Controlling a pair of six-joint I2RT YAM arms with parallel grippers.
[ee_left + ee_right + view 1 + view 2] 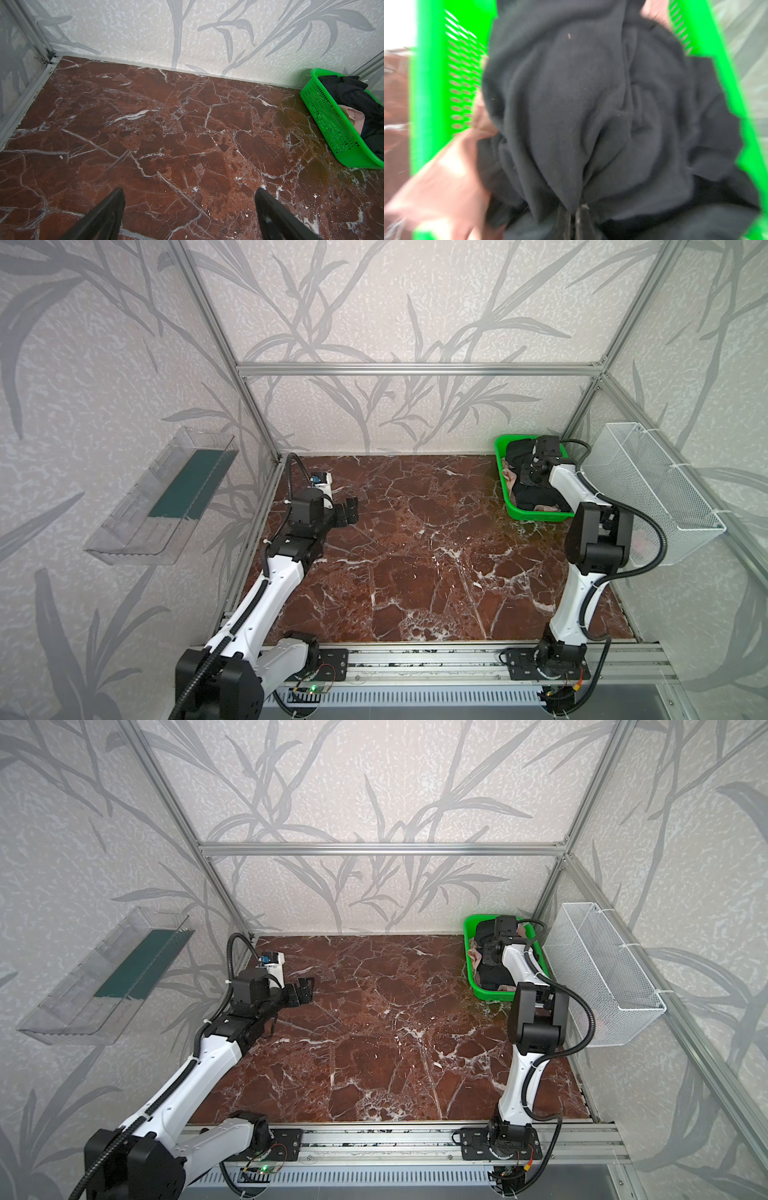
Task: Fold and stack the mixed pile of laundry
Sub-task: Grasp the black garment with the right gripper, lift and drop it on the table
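While the near stretch of the surface (415,572) lies bare, your left jaws hang over its left side spread wide, holding nothing. Farther back, in the far right corner, your right jaws are down inside the green basket (536,516), clenched on a narrow pinch of the black T-shirt (571,104), which lies crumpled there.

Watch that pinch. It takes only a small bunch of cloth, so I judge it may slip free once the shirt's weight comes onto it. The dusty-pink shorts (442,176) lie tucked against and partly under the shirt, so a straight lift could drag them out in a tangle. The basket looks light and nothing pins it. If cloth snags its rim or perforations, it could tip or slide across the surface.

As for containers, the clear tray (137,531) on the left wall holds only a dark green panel. You cannot make out what, if anything, sits in the white wire mesh basket (648,489) on the right wall. The green basket holds the shirt and the shorts. No striped or printed piece shows among them.
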